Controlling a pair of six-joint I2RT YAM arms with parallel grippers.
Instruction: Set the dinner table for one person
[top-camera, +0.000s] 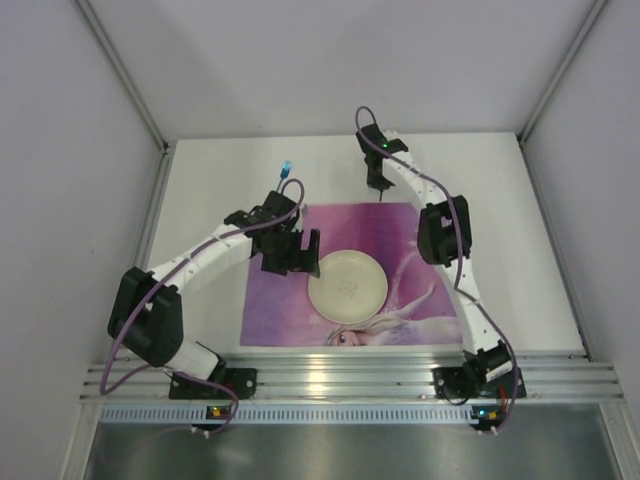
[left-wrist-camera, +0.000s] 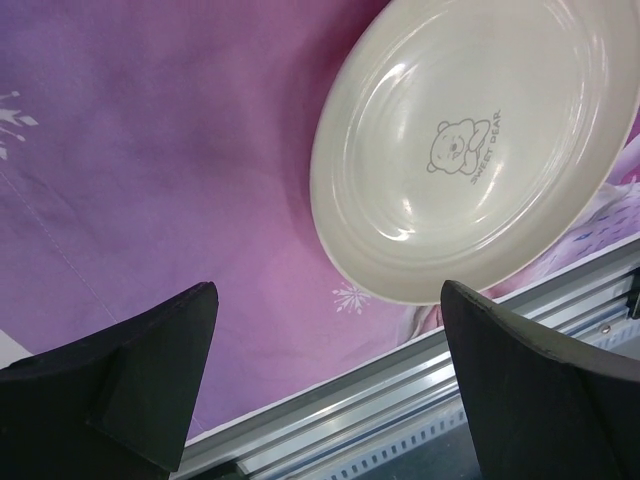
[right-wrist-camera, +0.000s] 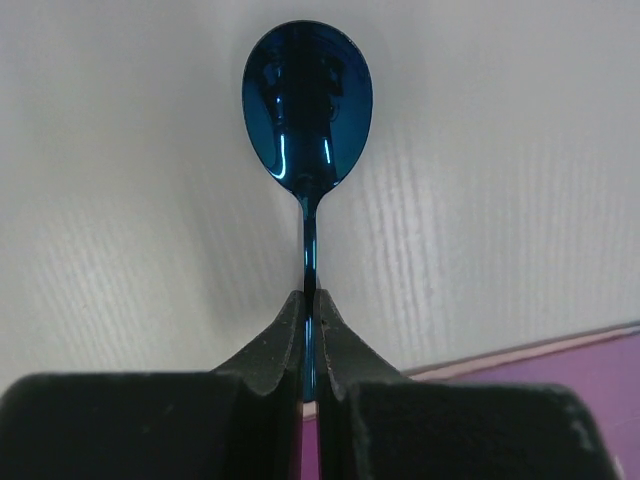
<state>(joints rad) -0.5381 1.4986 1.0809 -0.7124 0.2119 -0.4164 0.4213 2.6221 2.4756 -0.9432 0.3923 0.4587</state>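
Spoon (right-wrist-camera: 307, 100) pinched by handle in closed right tool (right-wrist-camera: 310, 297), bowl pointing ahead, past placemat (top-camera: 280, 300) far edge. Plate (top-camera: 348, 285) lies nearward; you pull back. Left tool (left-wrist-camera: 328, 300) wide, empty.

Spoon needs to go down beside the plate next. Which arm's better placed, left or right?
Right. The right gripper is shut on the blue spoon by its handle, over the table near the placemat edge. The left gripper hangs open and empty over the placemat beside the plate.
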